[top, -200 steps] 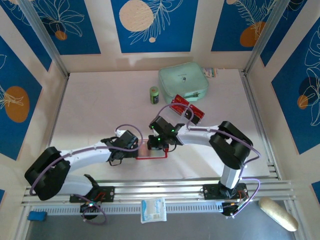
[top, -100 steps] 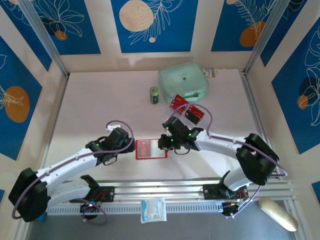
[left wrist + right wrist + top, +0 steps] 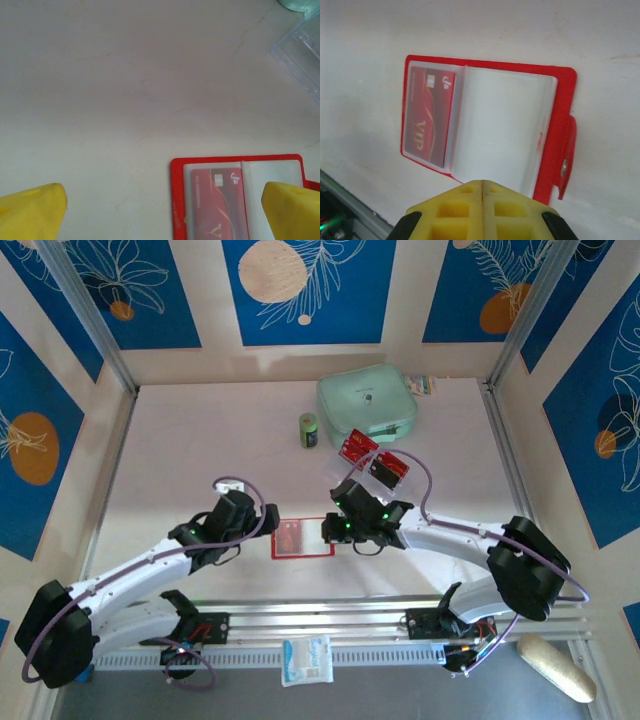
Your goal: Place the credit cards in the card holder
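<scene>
**Operator:** Report gripper status and holder position.

**Unit:** My left gripper [image 3: 164, 202] stands wide and empty, just beside the card holder [image 3: 490, 125] on its left. My right gripper [image 3: 482, 202] has its pads pressed together with nothing between them, over the holder's opposite edge. The holder lies open and flat on the desk [image 3: 125, 100], between my two grippers.

**Operator:** Handling notes?

**Unit:** By my judgement, the credit cards [image 3: 372, 458] are light, stiff, thin and slick. Lying flat, they offer little edge, so pinch across the short sides. The holder looks soft and light and is likely to skid. Pin its red border during insertion.

**Operator:** Count.

**Unit:** One holder. One seated red card [image 3: 427, 117], in the pocket away from the snap tab [image 3: 564, 167]. The other pocket shows no card. Three loose cards, two red and one black, lie well apart from the holder, near the mint-green pouch [image 3: 366, 405]. I cannot tell whether any are stacked.
</scene>
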You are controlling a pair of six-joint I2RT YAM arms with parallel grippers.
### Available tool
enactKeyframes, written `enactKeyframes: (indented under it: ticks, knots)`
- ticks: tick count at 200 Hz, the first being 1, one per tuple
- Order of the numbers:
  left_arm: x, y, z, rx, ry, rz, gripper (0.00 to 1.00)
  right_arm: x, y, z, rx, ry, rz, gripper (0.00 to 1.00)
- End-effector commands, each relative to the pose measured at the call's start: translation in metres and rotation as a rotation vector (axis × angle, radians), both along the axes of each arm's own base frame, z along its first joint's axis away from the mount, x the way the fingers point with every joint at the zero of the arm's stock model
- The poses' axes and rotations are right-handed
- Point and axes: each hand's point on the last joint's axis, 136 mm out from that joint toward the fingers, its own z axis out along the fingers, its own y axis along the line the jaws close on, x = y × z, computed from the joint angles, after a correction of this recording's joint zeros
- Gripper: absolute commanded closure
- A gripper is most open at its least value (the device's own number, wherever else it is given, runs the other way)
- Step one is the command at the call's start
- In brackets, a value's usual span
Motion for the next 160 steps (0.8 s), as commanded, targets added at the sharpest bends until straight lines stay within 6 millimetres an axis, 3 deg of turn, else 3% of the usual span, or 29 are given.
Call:
enactKeyframes:
  ticks: [1, 14, 25, 41, 55, 91, 137, 160]
  knots:
    - [0.009, -0.002, 0.001, 0.003, -0.027, 0.006, 0.0, 0.013, -0.01, 0.011, 0.005, -0.05, -0.14, 0.97]
    - [0.012, -0.003, -0.001, 0.011, -0.015, 0.011, 0.0, 0.02, 0.004, 0.022, 0.158, -0.077, -0.18, 0.96]
    - [0.013, -0.007, -0.003, 0.009, 0.003, 0.001, 0.0, 0.018, 0.013, 0.016, 0.216, -0.076, -0.161, 0.96]
    - [0.015, -0.017, -0.007, 0.012, 0.039, -0.038, 0.0, 0.017, 0.008, -0.007, 0.11, -0.03, -0.155, 0.96]
    - [0.018, -0.024, -0.012, 0.016, 0.075, -0.062, 0.0, 0.02, 0.004, -0.016, 0.004, -0.03, -0.138, 0.97]
    - [0.022, -0.041, -0.026, -0.039, 0.107, -0.097, 0.0, 0.023, 0.008, -0.026, -0.108, -0.022, -0.064, 0.98]
    - [0.021, -0.041, -0.037, -0.08, 0.109, -0.084, 0.0, 0.019, 0.025, -0.032, -0.112, -0.001, 0.019, 0.99]
    - [0.019, -0.04, -0.038, -0.093, 0.105, -0.084, 0.0, 0.015, 0.024, -0.04, -0.144, 0.016, 0.037, 1.0]
